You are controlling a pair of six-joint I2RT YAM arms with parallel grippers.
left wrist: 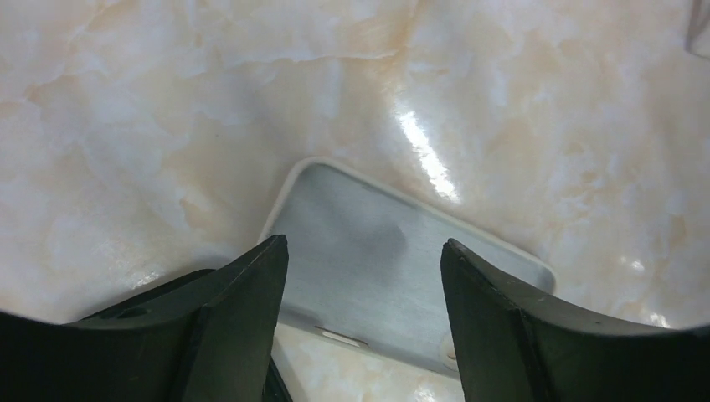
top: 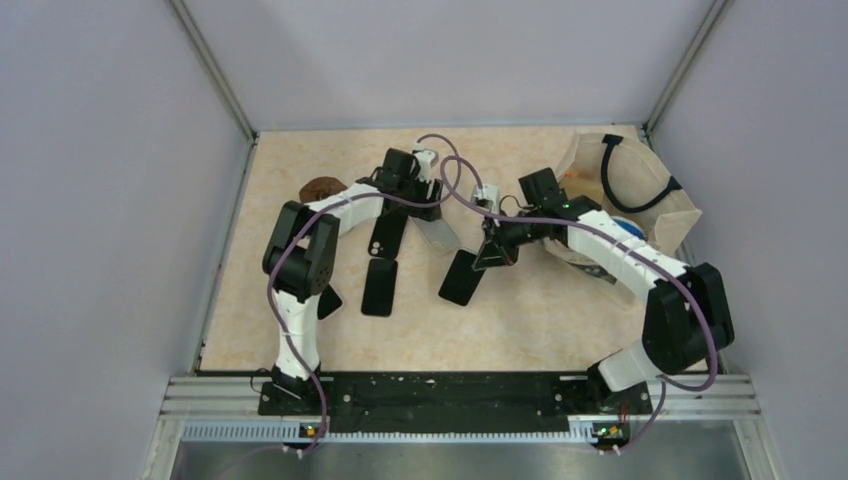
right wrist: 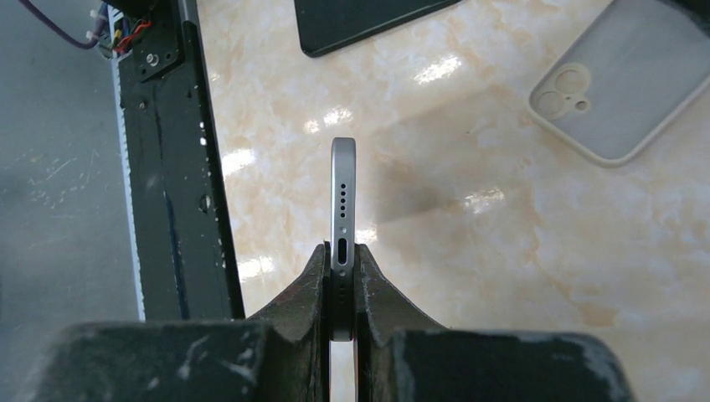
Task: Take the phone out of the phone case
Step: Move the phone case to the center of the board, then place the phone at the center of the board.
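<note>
The phone (right wrist: 343, 209) is out of the case (right wrist: 619, 92) and held edge-on to one side of it, with the jaws of the right arm (top: 620, 255) clamped on its front and back faces near the charging port. The case lies flat on the worktop (left wrist: 167, 100), and the jaws of the left arm (top: 345, 210) stand apart directly above it, holding nothing. The grip covers little of the phone, so it could pivot or slip and drop. A careless set-down could also strike the dark slab (right wrist: 368, 21) lying beyond the case.
</note>
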